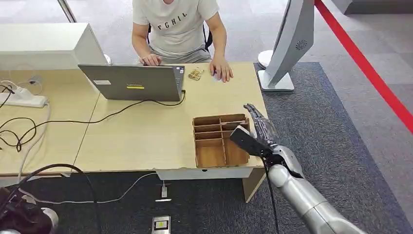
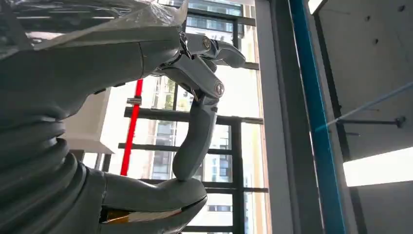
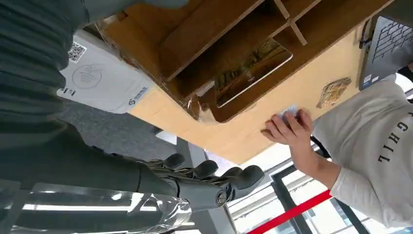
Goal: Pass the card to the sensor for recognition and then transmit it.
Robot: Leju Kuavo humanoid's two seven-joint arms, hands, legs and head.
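Note:
A card with a brownish picture (image 3: 251, 68) lies in a far compartment of the cardboard divider box (image 1: 214, 141) on the wooden table. The white card sensor (image 3: 97, 80), marked with a QR code, sits on the table beside the box. My right hand (image 1: 258, 123) hovers over the box's far right corner with its fingers (image 3: 209, 174) stretched out, holding nothing. My left hand (image 2: 195, 97) is raised toward the windows in the left wrist view, with one finger bent to touch the thumb and nothing in it.
A person sits at the far side with one hand on the grey laptop (image 1: 134, 83) and the other (image 1: 221, 72) on the table near a small patterned card (image 1: 196, 74). Cables run across the left half of the table. A white stand (image 1: 287, 48) rises beyond the table's right end.

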